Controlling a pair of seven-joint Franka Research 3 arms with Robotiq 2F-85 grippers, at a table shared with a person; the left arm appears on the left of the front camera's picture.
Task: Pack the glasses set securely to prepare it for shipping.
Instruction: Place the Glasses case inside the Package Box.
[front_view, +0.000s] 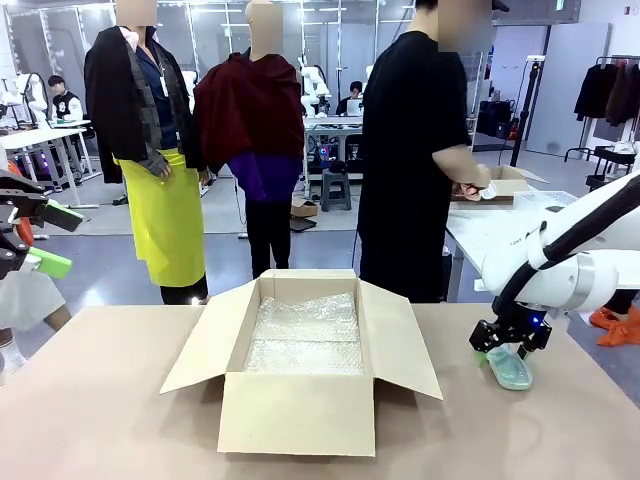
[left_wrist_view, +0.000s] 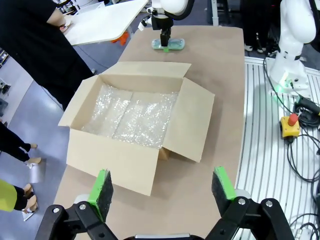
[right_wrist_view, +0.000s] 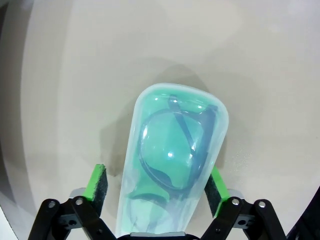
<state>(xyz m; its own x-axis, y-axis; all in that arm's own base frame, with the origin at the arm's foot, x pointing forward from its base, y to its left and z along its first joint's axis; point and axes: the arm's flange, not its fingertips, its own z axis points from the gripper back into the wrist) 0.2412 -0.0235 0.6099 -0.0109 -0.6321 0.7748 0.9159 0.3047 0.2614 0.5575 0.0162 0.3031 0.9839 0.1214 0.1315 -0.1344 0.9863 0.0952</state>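
Note:
One pack of the glasses set, a mint-green pack showing dark-rimmed glasses, lies flat on the brown table at the right. My right gripper is down over it, one finger on each long side. One pad sits against the pack's edge and a narrow gap shows at the other pad, so the jaws stand open around it. From the left wrist view, pack and right gripper lie beyond the box. My left gripper hangs open and empty at the left edge, above the table.
An open cardboard box stands mid-table with its flaps spread, lined with clear bubble wrap. A person in black stands at the far side, hands at a white table behind. Bare tabletop lies left and right of the box.

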